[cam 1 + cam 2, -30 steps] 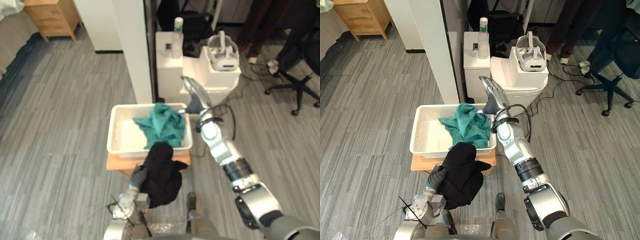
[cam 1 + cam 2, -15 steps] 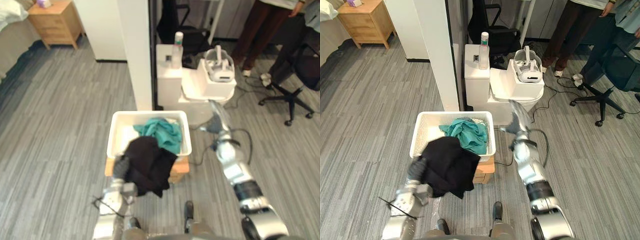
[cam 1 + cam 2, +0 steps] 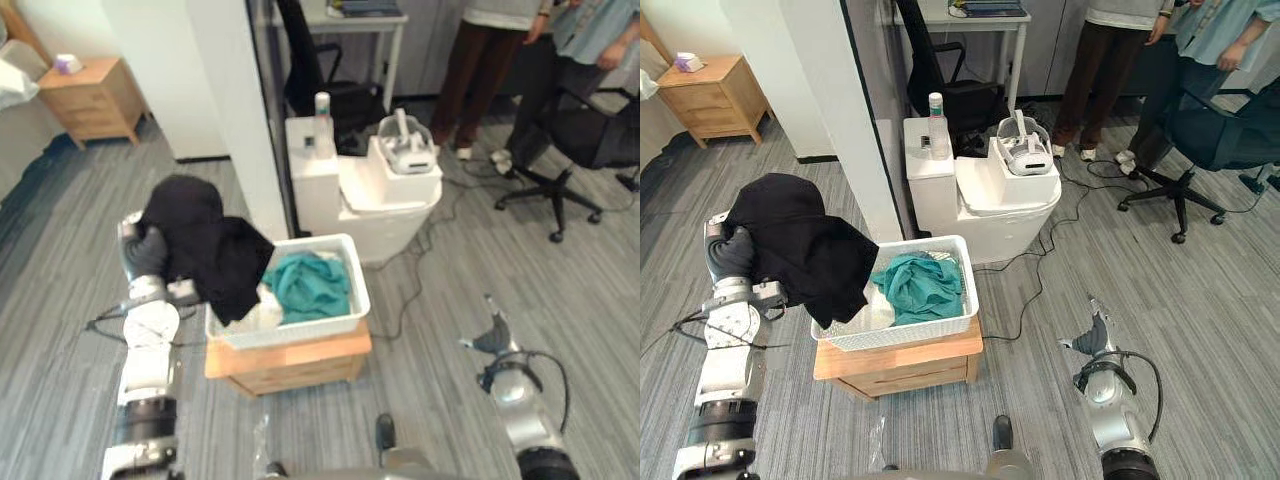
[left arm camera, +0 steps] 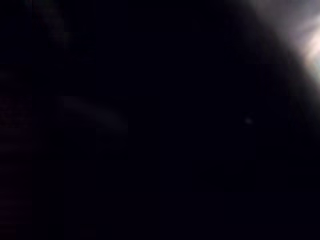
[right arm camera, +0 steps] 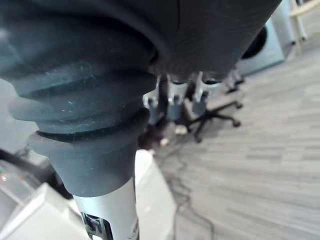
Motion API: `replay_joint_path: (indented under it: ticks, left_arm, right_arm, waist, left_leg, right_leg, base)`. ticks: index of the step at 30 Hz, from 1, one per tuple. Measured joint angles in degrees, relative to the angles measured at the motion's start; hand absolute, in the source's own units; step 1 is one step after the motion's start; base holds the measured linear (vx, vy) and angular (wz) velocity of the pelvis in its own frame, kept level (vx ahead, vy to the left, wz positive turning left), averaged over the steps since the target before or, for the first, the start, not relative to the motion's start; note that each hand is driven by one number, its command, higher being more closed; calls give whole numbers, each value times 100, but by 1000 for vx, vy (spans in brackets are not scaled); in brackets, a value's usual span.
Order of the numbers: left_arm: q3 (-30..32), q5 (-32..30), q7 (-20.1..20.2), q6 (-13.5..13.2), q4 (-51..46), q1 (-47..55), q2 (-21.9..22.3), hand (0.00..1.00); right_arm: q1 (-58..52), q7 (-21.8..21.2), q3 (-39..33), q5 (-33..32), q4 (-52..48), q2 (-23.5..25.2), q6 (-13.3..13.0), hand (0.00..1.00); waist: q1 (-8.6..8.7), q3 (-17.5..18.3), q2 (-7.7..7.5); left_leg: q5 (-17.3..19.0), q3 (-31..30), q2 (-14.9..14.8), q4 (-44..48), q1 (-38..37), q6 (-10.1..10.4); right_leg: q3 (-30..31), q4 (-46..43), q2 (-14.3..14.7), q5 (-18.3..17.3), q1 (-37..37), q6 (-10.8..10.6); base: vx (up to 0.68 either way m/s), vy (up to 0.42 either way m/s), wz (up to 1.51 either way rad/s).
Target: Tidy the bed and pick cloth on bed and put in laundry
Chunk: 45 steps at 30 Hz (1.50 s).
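Observation:
A black cloth (image 3: 205, 245) hangs draped over my raised left hand (image 3: 145, 252), just left of the white laundry basket (image 3: 352, 270), with its lower edge over the basket's left rim. It also covers the left wrist view (image 4: 150, 130). In the basket lies a teal cloth (image 3: 310, 285) on something white. The basket rests on a low wooden stand (image 3: 290, 360). My right hand (image 3: 1095, 338) hangs low at the right, well away from the basket, with its fingers (image 5: 175, 95) straight and nothing in them.
Behind the basket stand a white pillar (image 3: 235, 120) and a white unit (image 3: 385, 205) with a bottle (image 3: 322, 110) and a headset (image 3: 405, 150) on it. A wooden nightstand (image 3: 90, 100) is at the far left. An office chair (image 3: 570, 140) and two standing people (image 3: 490, 50) are at the back right.
The whole view has pulled back and shifted. My left hand has lifted the black cloth from below the basket to its left side. My right arm has dropped away from the basket's right side.

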<state>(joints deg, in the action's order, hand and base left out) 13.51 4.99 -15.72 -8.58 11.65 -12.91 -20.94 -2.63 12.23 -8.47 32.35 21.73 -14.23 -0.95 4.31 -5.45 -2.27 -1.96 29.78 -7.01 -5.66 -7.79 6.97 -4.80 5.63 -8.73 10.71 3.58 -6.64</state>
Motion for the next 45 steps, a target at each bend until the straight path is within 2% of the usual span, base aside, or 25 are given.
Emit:
replay_joint_path:
  ticks: [3, 12, 17, 18, 23, 30, 39, 45]
  left_arm:
    - [-73, -176, -57, 101, 384, -147, -80, 100]
    - [-404, -776, -58, 361, 1486, -697, -88, 100]
    - [-455, -991, -68, 433, 2174, -1102, -94, 100]
    - [-455, -1036, -71, 445, 2293, -1112, -94, 0]
    - [-504, -1374, -101, 566, 2767, -1158, -88, 0]
    - [-495, -1712, -227, 598, 2959, -1362, -75, 0]
    - [-429, -1665, -328, 584, 2947, -1382, -76, 0]
    - [-427, -1074, -284, 390, 2241, -1481, -78, 0]
  right_arm:
    - [-134, 0, 23, -82, -1, 51, -47, 0]
    - [-425, 0, 57, -328, -19, 271, -124, 0]
    - [-330, 12, 109, -498, -92, 338, -225, 0]
    - [-311, 13, 161, -507, -93, 339, -248, 0]
    - [-314, 27, 287, -536, -110, 408, -299, 0]
    - [-353, 44, 540, -599, -112, 410, -482, 0]
    - [-361, 46, 682, -704, -112, 408, -539, 0]
    - [-381, 21, 662, -706, -112, 406, -516, 0]
  waist:
    - [118, 14, -26]
    - [183, -13, -78]
    - [276, -292, -133]
    - [277, -364, -122]
    - [434, -550, -26]
    - [437, -701, 51]
    - [427, -738, 114]
    - [396, -745, 144]
  left_leg:
    - [0, 23, 7, 25, 24, -2]
    - [2, 177, -7, 57, 265, -4]
    - [21, 270, -17, 189, 541, -7]
    - [21, 324, -21, 196, 546, -7]
    - [65, 461, -69, 283, 660, 21]
    - [326, 512, -224, 702, 788, 42]
    - [490, 466, -296, 1025, 837, 27]
    - [492, 294, -295, 1078, 814, 18]
  right_leg:
    - [27, 0, 0, 7, 39, 8]
    - [191, 0, 51, 66, 371, 54]
    - [318, 0, 52, 148, 669, 87]
    - [368, 0, 62, 155, 701, 87]
    - [491, -1, 115, 178, 868, 91]
    - [559, -2, 174, 178, 879, 90]
    - [543, -1, 152, 175, 790, 86]
    - [383, -1, 98, 162, 633, 70]
  base:
    - [7, -22, -6]
    - [-10, -37, -10]
    - [-38, -32, -11]
    - [-14, -21, -29]
    - [12, -15, -16]
    - [12, -12, -6]
    - [-4, -3, 1]
    - [-23, -6, 16]
